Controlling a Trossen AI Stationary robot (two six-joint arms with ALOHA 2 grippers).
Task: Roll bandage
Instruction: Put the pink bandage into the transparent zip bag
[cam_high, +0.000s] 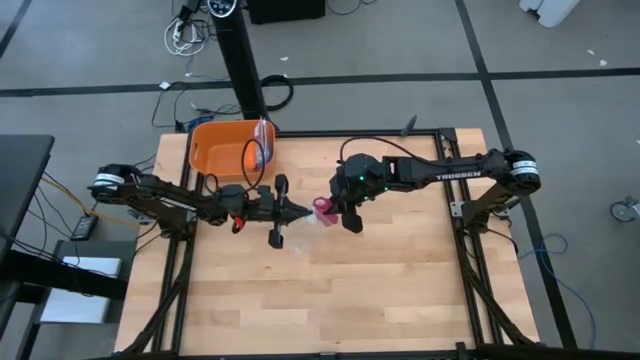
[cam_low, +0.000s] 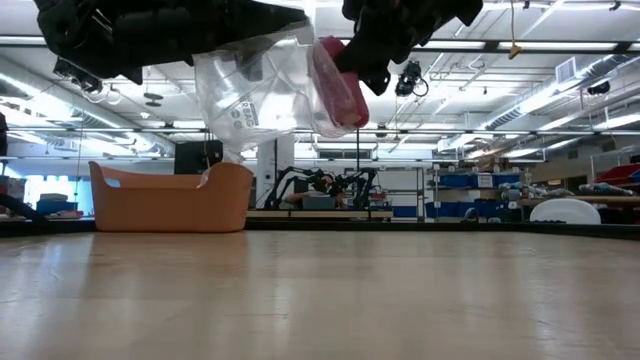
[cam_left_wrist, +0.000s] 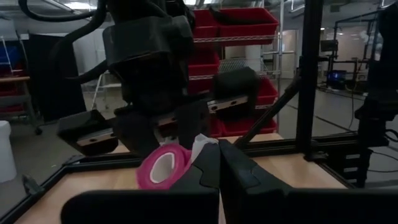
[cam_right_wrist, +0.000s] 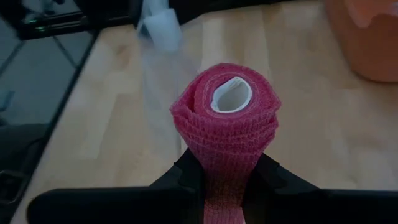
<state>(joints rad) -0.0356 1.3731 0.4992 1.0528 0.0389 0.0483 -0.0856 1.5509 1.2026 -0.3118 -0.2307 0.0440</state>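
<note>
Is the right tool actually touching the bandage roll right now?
Touching. The right wrist view shows the right tool with its two dark fingers pressed against both sides of the pink bandage roll, no gap on either side; the low view shows it lifted off the table.

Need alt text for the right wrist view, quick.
A rolled pink bandage with a pale core stands pinched in the right gripper above the wooden table. A clear plastic bag hangs blurred beyond it, with an orange tub at the edge.
</note>
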